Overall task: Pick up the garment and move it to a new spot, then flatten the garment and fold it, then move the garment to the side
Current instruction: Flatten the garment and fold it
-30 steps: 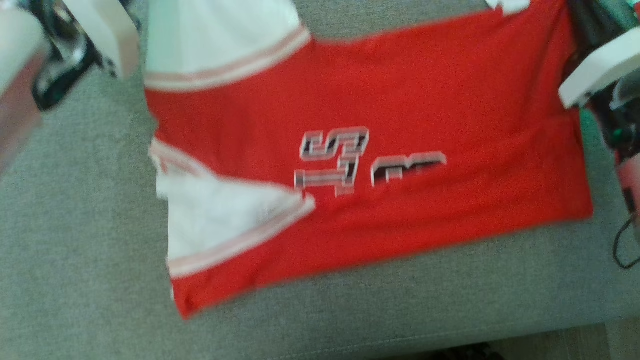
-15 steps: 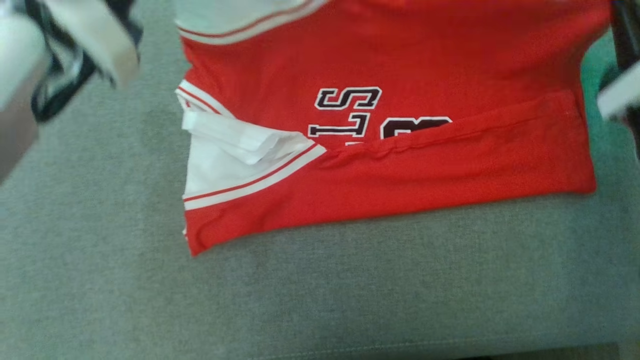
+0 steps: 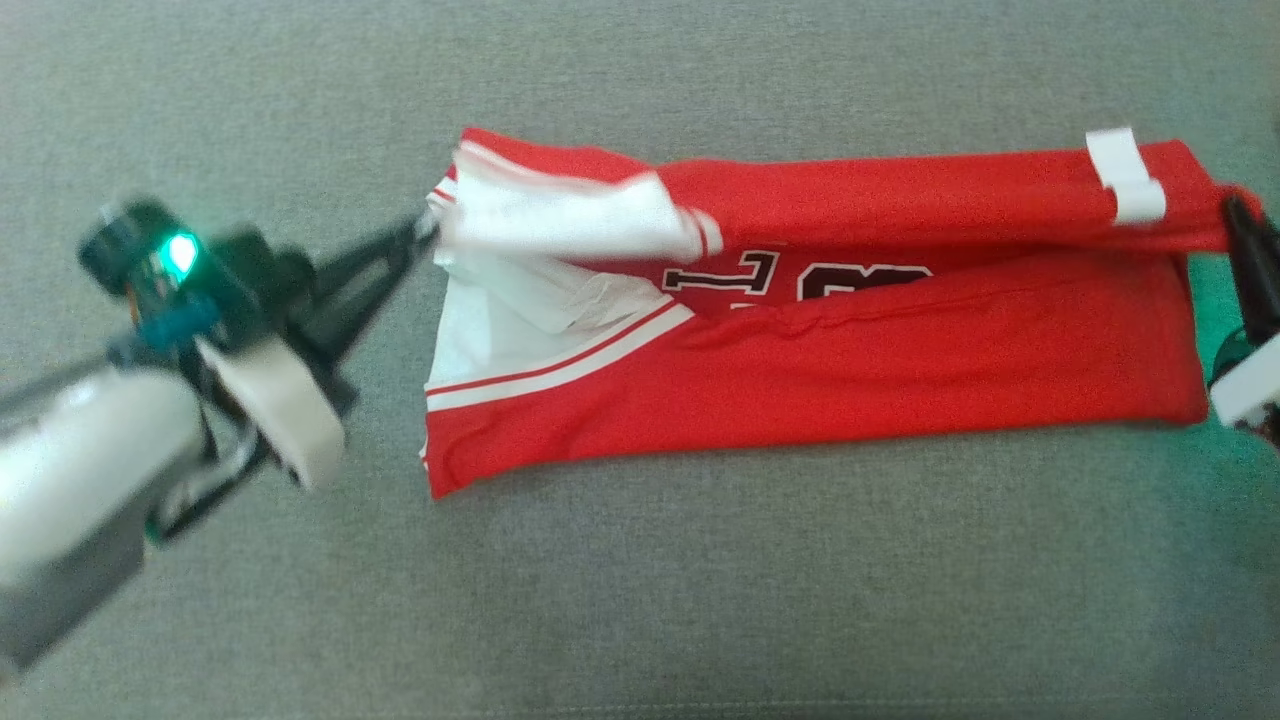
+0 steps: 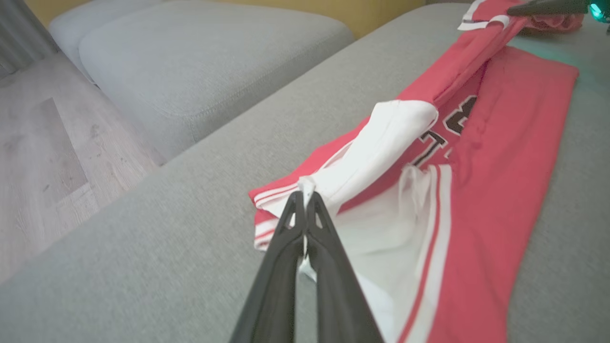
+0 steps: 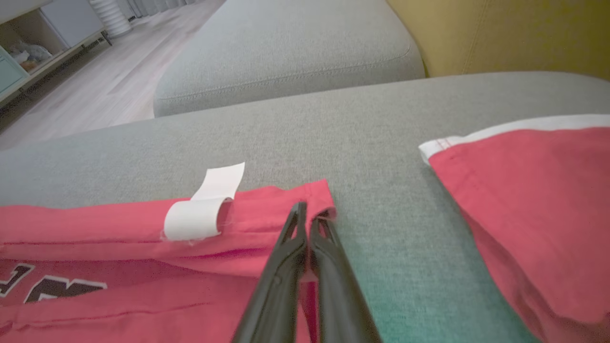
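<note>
The garment [image 3: 850, 380] is a red jersey with white sleeves and dark lettering, lying as a long band on the grey sofa cushion [image 3: 700, 600]. Its far edge is folded over toward the near side, partly covering the letters. My left gripper [image 3: 425, 232] is shut on the white sleeve corner at the garment's left end, with fabric pinched at the tips [image 4: 305, 196]. My right gripper [image 3: 1238, 215] is shut on the red hem corner at the right end [image 5: 309, 215], beside a white label [image 5: 200, 214].
A second red cloth with white trim [image 5: 524, 200] lies on the cushion just right of the hem corner. Another grey cushion [image 4: 190, 62] stands beyond a gap, with wooden floor [image 4: 43, 143] to its side. A yellow backrest [image 5: 514, 33] rises behind.
The head camera has swung, so the whole picture shifted. The garment's far edge has come over toward the near side, and both grippers now hold its two end corners low over the cushion.
</note>
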`<state>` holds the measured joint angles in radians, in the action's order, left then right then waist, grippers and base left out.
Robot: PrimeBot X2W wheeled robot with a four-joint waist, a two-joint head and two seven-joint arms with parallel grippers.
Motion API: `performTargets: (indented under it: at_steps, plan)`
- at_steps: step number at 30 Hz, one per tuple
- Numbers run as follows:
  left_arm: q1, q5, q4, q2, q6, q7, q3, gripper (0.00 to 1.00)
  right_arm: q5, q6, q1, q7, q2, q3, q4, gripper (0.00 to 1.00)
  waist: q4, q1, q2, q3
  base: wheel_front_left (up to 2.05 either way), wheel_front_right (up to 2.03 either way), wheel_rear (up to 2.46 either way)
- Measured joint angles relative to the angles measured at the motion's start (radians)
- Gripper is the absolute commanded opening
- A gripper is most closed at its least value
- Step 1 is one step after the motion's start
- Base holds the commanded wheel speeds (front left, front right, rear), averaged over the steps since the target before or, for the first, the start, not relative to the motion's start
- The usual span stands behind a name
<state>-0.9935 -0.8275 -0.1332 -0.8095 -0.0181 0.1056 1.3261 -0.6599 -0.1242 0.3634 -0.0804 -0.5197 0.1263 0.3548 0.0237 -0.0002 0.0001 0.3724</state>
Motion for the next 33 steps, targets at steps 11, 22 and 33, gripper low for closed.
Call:
performTargets:
  at_steps: [11,22,33]
  plan:
    - [0.150,-0.001,0.086,-0.004,0.081,-0.009,0.000,0.00,0.037,0.000,-0.099,-0.063,0.039,-0.078,-0.049,0.09,0.020,0.0002,0.0000,0.012,0.00,0.00,0.00]
    - [0.281,-0.028,-0.006,0.125,0.274,0.115,-0.052,1.00,0.096,0.000,-0.172,0.015,0.166,-0.180,-0.090,1.00,0.007,0.0002,0.0000,-0.058,0.00,0.00,0.00]
    - [0.601,0.202,0.081,0.360,0.579,0.148,-0.435,1.00,0.185,0.000,-0.274,0.105,0.340,-0.287,-0.048,1.00,0.006,0.0000,0.0000,-0.199,0.00,0.00,0.00]
